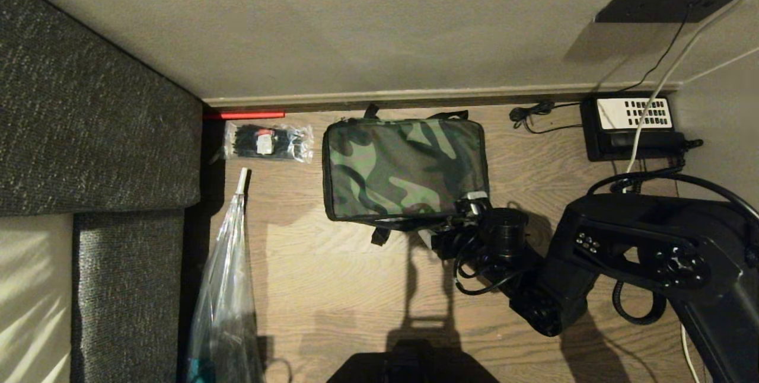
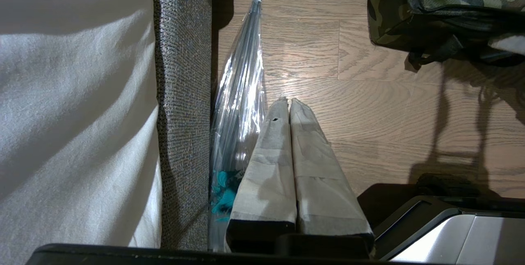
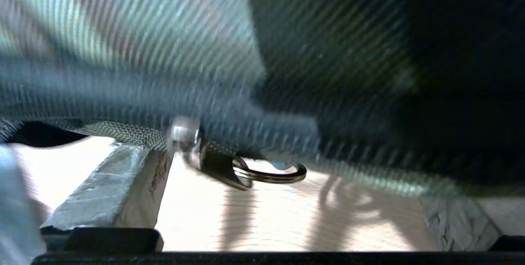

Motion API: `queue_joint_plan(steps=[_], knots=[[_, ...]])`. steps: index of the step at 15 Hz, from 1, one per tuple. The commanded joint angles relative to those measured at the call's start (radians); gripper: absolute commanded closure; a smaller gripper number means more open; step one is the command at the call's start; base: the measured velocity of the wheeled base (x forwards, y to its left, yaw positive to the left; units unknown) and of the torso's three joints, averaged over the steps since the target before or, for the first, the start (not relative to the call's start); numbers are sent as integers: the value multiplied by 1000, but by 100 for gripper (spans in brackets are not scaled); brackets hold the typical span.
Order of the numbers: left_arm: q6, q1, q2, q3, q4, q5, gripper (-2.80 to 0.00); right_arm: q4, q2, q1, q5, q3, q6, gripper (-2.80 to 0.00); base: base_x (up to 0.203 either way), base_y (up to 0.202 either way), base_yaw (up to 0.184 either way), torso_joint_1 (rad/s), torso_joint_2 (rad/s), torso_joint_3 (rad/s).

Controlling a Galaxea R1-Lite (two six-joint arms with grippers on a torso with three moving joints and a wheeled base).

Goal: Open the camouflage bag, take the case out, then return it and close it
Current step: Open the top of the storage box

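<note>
- Head view: the camouflage bag lies closed on the wooden floor against the wall's skirting; a packet of black ties lies beside it, a black telephone well apart on its other side. The right hand is at the bag's near corner.
- Left wrist view: the left hand, fingers together, hangs near a clear plastic umbrella, apart from the camouflage bag.
- Right wrist view: the right hand's fingers stand wide apart below the bag's edge, by a metal ring.
</note>
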Motion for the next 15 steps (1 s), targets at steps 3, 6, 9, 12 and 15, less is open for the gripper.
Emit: queue_joint_plan(steps=[3, 6, 9, 12, 15], knots=[[-1, 0, 0, 3, 0, 0, 0, 53, -66, 12, -2, -28, 120, -280, 0, 0, 0, 0, 0, 0], [-1, 0, 0, 3, 0, 0, 0, 52, -75, 16, -4, -35, 152, -280, 0, 0, 0, 0, 0, 0], [-1, 0, 0, 3, 0, 0, 0, 55, -76, 18, -34, -43, 155, -280, 0, 0, 0, 0, 0, 0], [-1, 0, -2, 3, 0, 0, 0, 55, -91, 18, -18, 37, 142, -280, 0, 0, 0, 0, 0, 0], [-1, 0, 0, 3, 0, 0, 0, 64, -128, 14, 67, 168, 42, -280, 0, 0, 0, 0, 0, 0]])
